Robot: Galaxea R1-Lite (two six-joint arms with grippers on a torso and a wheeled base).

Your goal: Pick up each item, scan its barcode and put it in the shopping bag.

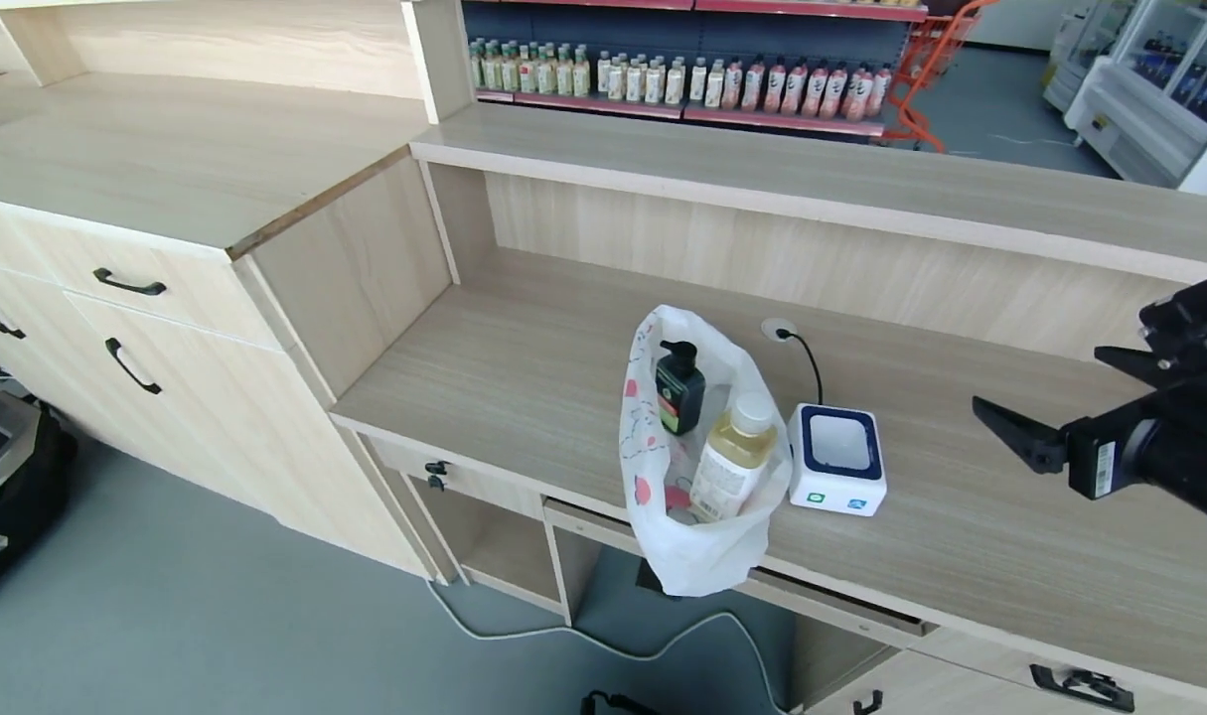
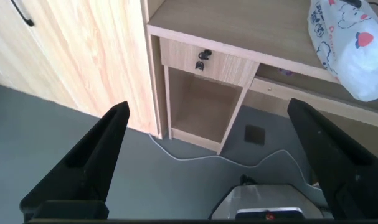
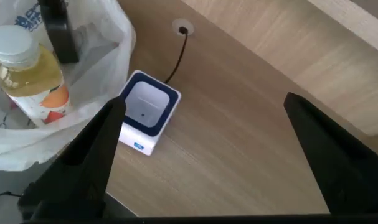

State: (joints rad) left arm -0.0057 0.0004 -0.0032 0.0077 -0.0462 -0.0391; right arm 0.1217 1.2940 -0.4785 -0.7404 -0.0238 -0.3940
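Matte black right gripper [image 1: 1038, 377], tapered fingers [image 1: 1012, 431], white sticker [image 1: 1105, 469].

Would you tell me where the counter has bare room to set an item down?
Free: the counter between the cabinet wall and the bag, and right of the scanner, under the right claw. Crowded: the bag touches the scanner, whose cable runs to the back.

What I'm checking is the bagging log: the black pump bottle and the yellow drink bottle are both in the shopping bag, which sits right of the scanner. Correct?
Not quite. The black pump bottle and the yellow drink bottle are both in the shopping bag, but the bag sits left of the scanner, as the head view shows.
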